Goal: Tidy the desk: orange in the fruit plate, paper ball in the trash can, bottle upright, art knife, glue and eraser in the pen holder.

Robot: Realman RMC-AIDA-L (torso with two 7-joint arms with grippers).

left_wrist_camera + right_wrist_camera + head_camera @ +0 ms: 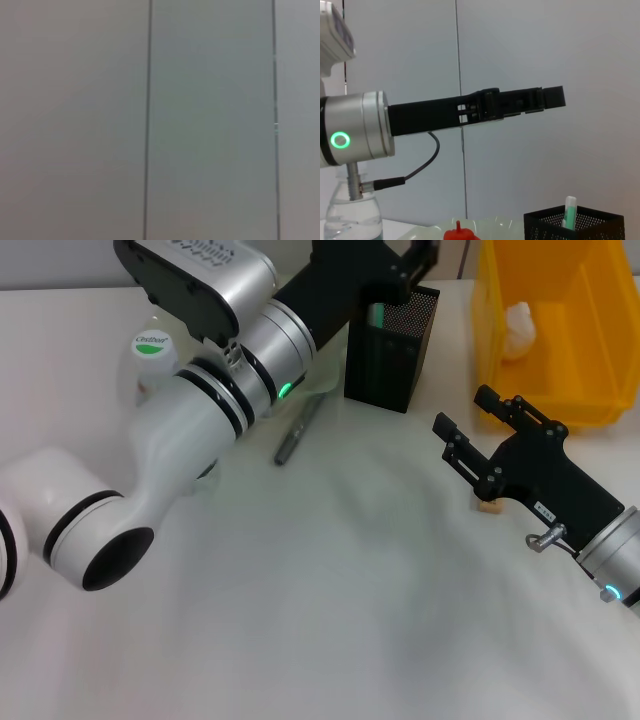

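My left arm reaches across the desk, and its gripper (420, 260) hangs above the black mesh pen holder (390, 350). In the right wrist view the left gripper (552, 97) stretches level over the pen holder (572, 225), where a white-and-green glue stick (569, 210) stands. The orange (460, 234) lies in the pale-green fruit plate (495, 225). Beside the plate, the bottle (150, 355) stands upright. The grey art knife (298, 430) lies on the desk near the pen holder. My right gripper (466, 415) is open, just above the desk. The beige eraser (489, 505) lies under its body. The paper ball (518, 330) sits in the yellow trash can (560, 390).
My left arm's white links cover part of the desk's left half and hide the fruit plate in the head view. The left wrist view shows only a grey panelled wall. The trash can stands close behind my right gripper.
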